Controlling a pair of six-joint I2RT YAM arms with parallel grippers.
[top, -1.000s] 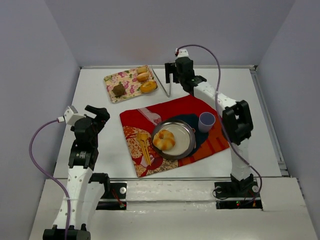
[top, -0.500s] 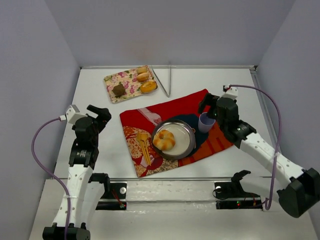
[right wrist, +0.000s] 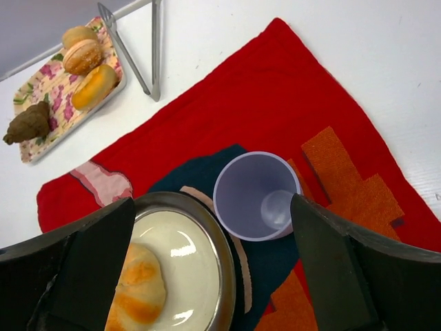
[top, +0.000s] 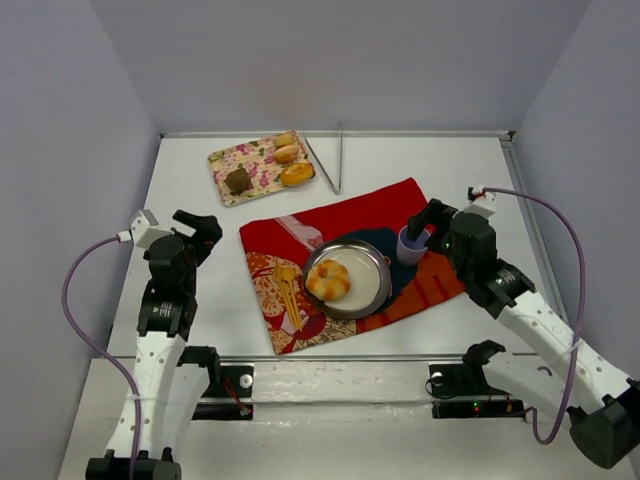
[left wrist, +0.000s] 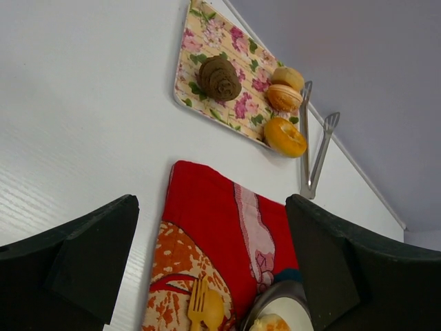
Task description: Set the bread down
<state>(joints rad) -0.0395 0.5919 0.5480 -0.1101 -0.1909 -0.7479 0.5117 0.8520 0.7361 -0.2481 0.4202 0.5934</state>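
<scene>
The bread point(top: 328, 280), a lumpy golden-brown roll with pale patches, lies on the left part of a round metal plate point(top: 368, 262) on the red patterned cloth point(top: 350, 215). It also shows in the right wrist view point(right wrist: 138, 289), and its top edge shows in the left wrist view point(left wrist: 270, 323). My right gripper point(top: 422, 222) is open and empty, hovering above the lilac cup point(right wrist: 256, 195) right of the plate. My left gripper point(top: 200, 232) is open and empty, left of the cloth, above the bare table.
A floral tray point(top: 232, 158) at the back left holds a dark brown round piece point(top: 238, 180) and three smaller golden rolls point(top: 296, 174). Metal tongs point(top: 328, 165) lie right of the tray. A yellow fork and spoon point(top: 288, 290) lie on the cloth left of the plate.
My right arm has swung from the tongs at the back to the front right, and its gripper now hovers by the cup. The left arm and the bread have not moved.
</scene>
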